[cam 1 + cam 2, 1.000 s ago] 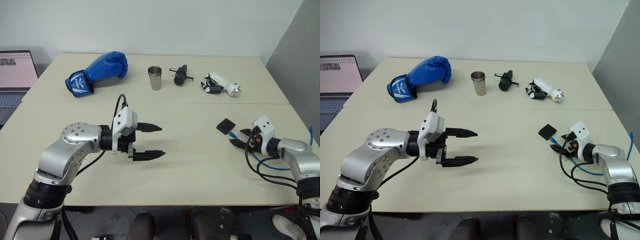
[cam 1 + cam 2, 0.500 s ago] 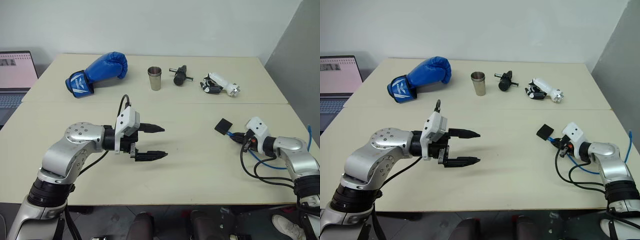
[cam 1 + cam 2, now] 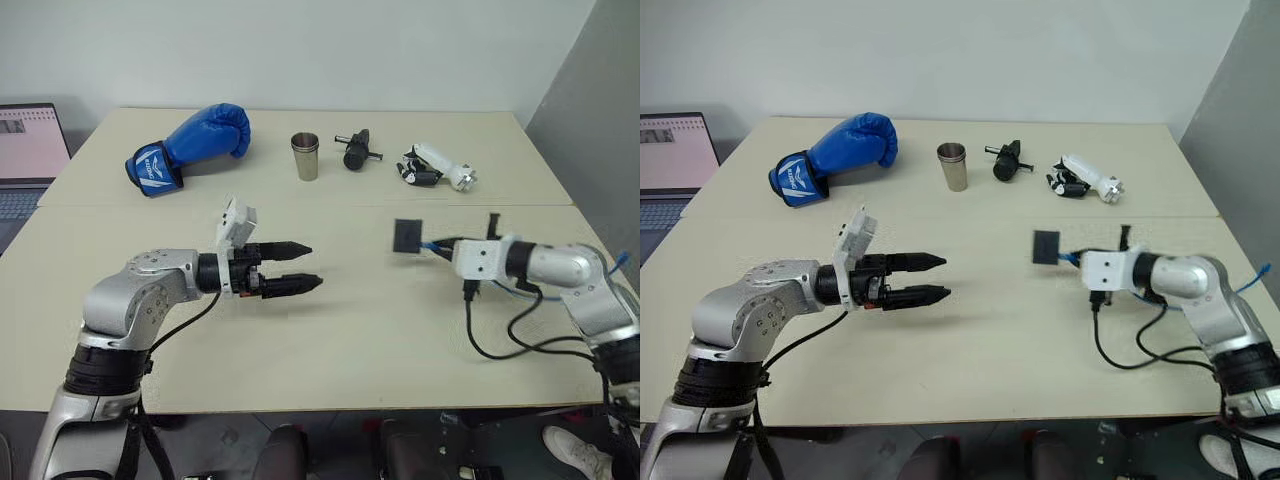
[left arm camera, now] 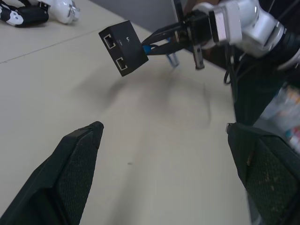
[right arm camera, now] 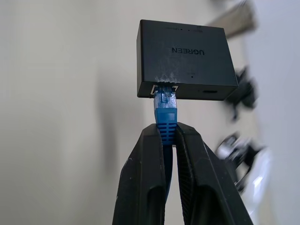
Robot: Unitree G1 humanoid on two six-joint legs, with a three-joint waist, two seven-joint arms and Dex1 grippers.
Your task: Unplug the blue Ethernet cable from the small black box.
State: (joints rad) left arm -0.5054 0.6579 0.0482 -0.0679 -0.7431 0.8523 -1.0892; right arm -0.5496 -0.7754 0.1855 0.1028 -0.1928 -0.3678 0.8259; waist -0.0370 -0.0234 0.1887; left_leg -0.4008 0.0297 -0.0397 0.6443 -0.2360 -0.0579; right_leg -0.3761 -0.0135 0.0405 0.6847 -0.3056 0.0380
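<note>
Two hands | right hand [image 5: 169, 136] pinching blue Ethernet cable [image 5: 165, 115], small black box [image 5: 185, 58] beyond | left hand [image 3: 300, 266] wide open

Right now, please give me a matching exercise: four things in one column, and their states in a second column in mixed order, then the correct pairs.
Things:
1. small black box
2. blue Ethernet cable
3. left gripper
4. metal cup

States:
A. standing upright at the far side of the table
B. open, holding nothing
C. lifted off the table, hanging on its plug
D. pinched in the right gripper

Pairs: 1-C, 2-D, 3-B, 4-A
</note>
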